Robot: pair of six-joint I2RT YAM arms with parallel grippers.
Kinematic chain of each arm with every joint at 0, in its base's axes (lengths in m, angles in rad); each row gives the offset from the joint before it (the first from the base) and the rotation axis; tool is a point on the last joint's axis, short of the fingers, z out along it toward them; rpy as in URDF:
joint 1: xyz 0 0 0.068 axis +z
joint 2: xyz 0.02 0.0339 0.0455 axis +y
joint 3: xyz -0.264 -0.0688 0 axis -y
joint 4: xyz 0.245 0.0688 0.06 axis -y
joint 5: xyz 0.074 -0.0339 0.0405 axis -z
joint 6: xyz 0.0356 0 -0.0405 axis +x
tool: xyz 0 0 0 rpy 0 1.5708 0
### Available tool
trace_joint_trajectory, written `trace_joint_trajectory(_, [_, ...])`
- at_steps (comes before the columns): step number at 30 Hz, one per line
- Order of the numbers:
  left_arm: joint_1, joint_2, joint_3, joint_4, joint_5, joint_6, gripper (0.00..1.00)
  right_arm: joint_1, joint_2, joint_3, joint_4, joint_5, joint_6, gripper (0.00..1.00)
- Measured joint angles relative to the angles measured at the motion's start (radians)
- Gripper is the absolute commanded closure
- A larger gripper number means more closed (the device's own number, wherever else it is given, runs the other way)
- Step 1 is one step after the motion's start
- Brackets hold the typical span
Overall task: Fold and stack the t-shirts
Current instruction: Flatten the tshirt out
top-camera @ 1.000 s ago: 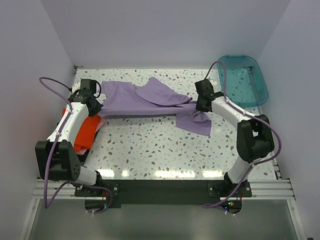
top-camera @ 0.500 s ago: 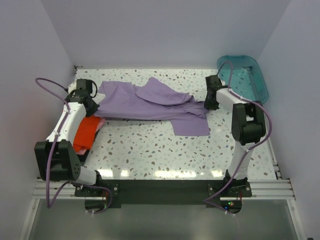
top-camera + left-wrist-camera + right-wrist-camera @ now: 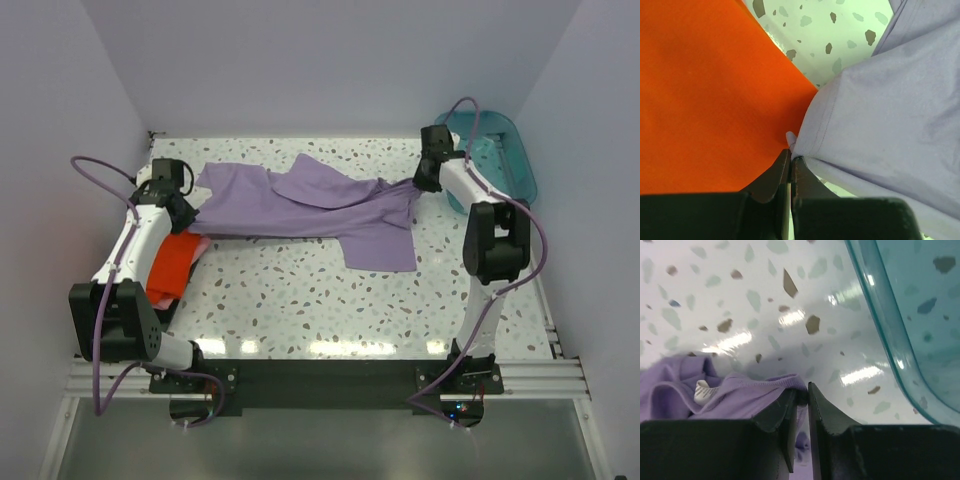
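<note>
The lavender t-shirt (image 3: 300, 205) lies crumpled and stretched across the back of the table. My left gripper (image 3: 189, 210) is shut on its left hem (image 3: 890, 115), jaws pressed together (image 3: 790, 157), just above the orange-red t-shirt (image 3: 705, 100). That orange-red shirt (image 3: 172, 262) sits folded at the left edge, with a sliver of a pink one (image 3: 201, 243) showing beside it. My right gripper (image 3: 418, 187) is at the back right, its narrow jaws (image 3: 807, 387) pinching the ribbed collar of the lavender shirt (image 3: 740, 395), whose white label shows inside the neck.
The teal plastic tub (image 3: 520, 170) stands in the back right corner, its curved wall (image 3: 880, 305) close beside my right gripper. White walls enclose the speckled table (image 3: 300, 300) on three sides.
My right gripper has travelled back and to the right toward the tub, pulling the lavender shirt's right end with it and flattening the flap below. The left gripper has barely moved.
</note>
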Motion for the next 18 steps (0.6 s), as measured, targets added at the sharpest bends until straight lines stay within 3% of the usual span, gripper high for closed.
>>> trace_joint_trajectory(3, [0.000,0.000,-0.014,0.010,0.010,0.006,1.00,-0.003,0.021,0.071,0.031,-0.007,-0.001,0.76])
trace_joint_trajectory(6, [0.000,0.000,-0.034,0.011,0.021,0.009,1.00,-0.002,0.043,0.114,0.053,-0.023,-0.012,0.52])
trace_joint_trajectory(8, [0.000,0.000,-0.046,0.014,0.029,0.013,1.00,-0.002,0.060,0.138,0.058,-0.030,-0.027,0.30])
trace_joint_trajectory(9, [0.000,0.000,-0.050,0.014,0.035,0.014,1.00,-0.002,0.068,0.149,0.057,-0.031,-0.031,0.25])
trace_joint_trajectory(14, [0.001,0.000,-0.054,0.018,0.050,0.016,1.00,-0.002,0.058,0.142,0.052,-0.037,-0.049,0.25])
trace_joint_trajectory(18, [0.002,0.000,-0.054,0.019,0.056,0.016,1.00,0.003,-0.066,-0.022,0.052,-0.035,-0.037,0.33])
